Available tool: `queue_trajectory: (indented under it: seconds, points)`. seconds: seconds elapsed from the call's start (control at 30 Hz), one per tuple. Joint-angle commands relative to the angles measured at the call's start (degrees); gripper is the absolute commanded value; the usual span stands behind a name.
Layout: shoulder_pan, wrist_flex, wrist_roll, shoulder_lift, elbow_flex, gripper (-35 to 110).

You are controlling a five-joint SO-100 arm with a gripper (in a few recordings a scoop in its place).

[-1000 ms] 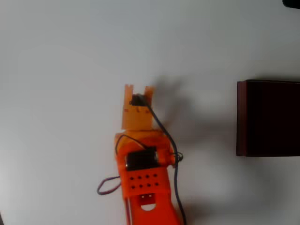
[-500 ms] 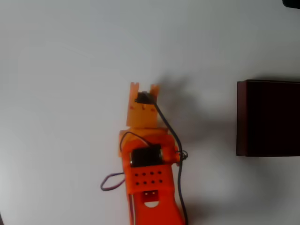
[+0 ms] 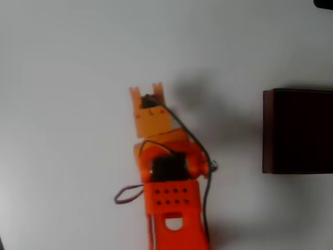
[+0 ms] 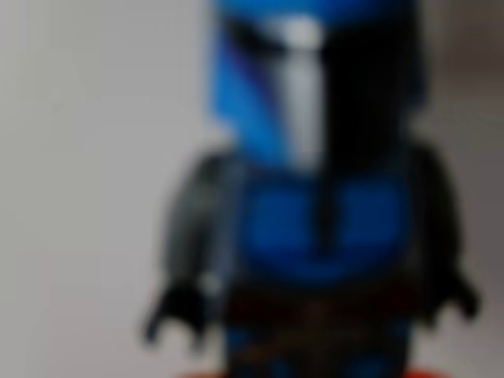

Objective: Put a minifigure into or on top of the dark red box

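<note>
Overhead view. Plain white table (image 3: pixel 62 62), matte, evenly lit, soft grey shadows falling to the right of the arm. No room beyond the tabletop; a small dark shape sits at the far right corner of the picture, too cropped to name. No writing or labels readable anywhere.

Orange arm (image 3: pixel 171 208) enters from the near edge, a little right of centre, and reaches toward the far side. A black motor block sits on its wrist; a black cable runs down its right side and a purple loop of wire sticks out on its left. The gripper (image 3: pixel 146 92) is at mid-table, its two orange prongs pointing far and slightly left. From above I cannot tell whether the fingers are apart or pressed together.

The dark red box (image 3: pixel 266 130) stands at the right edge, cut off by the picture border, thin maroon wall toward the arm, interior near black. It is well apart from the gripper, with bare white table between them. Wide open surface to the left and far side.

Wrist view. The minifigure (image 4: pixel 315 236) is very close and blurred: bright blue helmet with a pale stripe and dark visor, blue chest, dark grey arms. Pale blank background behind it. A thin orange sliver shows along the near edge.
</note>
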Motion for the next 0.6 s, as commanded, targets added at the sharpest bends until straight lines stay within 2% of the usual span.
queue_trajectory:
  seconds: [0.0, 0.23, 0.43, 0.57]
  points:
    - [7.6, 7.9, -12.0, 7.4, -7.7, 0]
    - [24.5, 14.6, -32.4, 10.8, -18.9, 0]
    - [37.8, 11.4, -40.4, 8.6, -18.7, 0]
    - [42.8, 7.9, -43.2, 0.2, -20.0, 0]
